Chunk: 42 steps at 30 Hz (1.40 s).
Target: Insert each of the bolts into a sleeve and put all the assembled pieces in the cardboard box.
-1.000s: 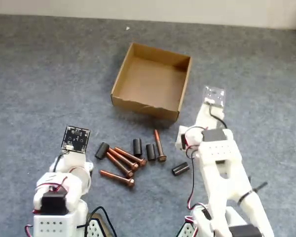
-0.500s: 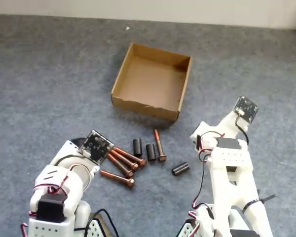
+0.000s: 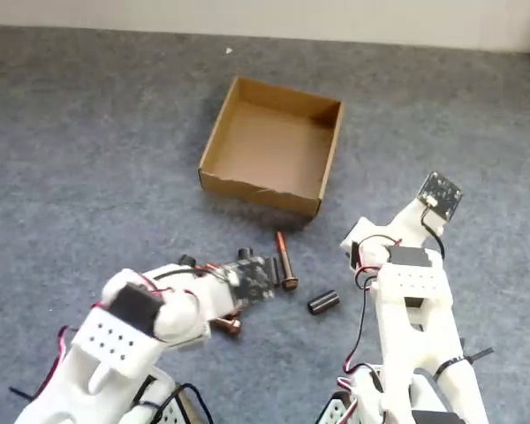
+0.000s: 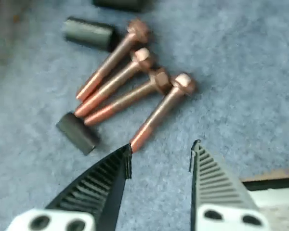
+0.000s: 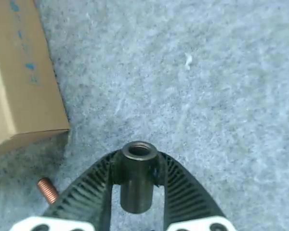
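**Left fingers apart over bolts; right clamping a sleeve**

Left arm (image 3: pixel 150 322) is leaning out over the grey carpet (image 3: pixel 88 132) at the near left. The left gripper (image 4: pixel 161 147) is hanging above the parts with its fingers well apart and nothing between them. One fingertip is sitting just beside the plain end of the nearest bolt; contact cannot be told.

Four bolts (image 4: pixel 125 94) are lying side by side just beyond, heads together and shanks fanning out. A short sleeve (image 4: pixel 77 132) is lying at their shank ends, and a second sleeve (image 4: pixel 89 33) is touching the farthest bolt near its head.

To the right, a loose sleeve (image 3: pixel 323 302) is lying alone on its side. A lone bolt (image 3: pixel 283 261) is lying just left of it, pointing toward the box.

The right gripper (image 5: pixel 137 161) is hovering over carpet, its fingers clamping a held sleeve (image 5: pixel 136 185) that is standing upright between them with its open bore facing up.

The box (image 3: pixel 261 194) is sitting open-topped at the far centre, its near right corner close to the right gripper.
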{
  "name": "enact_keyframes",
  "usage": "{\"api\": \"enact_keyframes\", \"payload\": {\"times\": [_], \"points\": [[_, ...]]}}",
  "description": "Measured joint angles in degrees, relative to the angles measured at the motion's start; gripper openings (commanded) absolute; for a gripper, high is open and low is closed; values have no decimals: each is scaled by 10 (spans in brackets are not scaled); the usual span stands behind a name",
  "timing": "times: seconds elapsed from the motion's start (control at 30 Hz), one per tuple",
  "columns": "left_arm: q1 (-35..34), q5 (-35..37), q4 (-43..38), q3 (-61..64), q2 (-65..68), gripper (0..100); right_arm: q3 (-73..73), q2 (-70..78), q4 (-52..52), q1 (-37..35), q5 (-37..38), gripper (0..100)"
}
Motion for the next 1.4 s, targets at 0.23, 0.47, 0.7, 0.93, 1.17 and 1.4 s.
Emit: {"api": "enact_keyframes", "payload": {"times": [0.23, 0.47, 0.7, 0.93, 1.17, 1.4], "points": [[51, -21, -81, 28, 45, 223, 0, 0, 0, 0, 0, 5], [55, -21, -185, 49, 135, 223, 0, 0, 0, 0, 0, 5], [55, -21, -265, 48, 240, 183, 0, 0, 0, 0, 0, 5], [64, -22, -274, 46, 263, 110, 0, 0, 0, 0, 0, 5], [81, -22, -275, 47, 273, 33, 0, 0, 0, 0, 0, 5], [81, -24, -263, 34, 274, 5, 0, 0, 0, 0, 0, 5]]}}
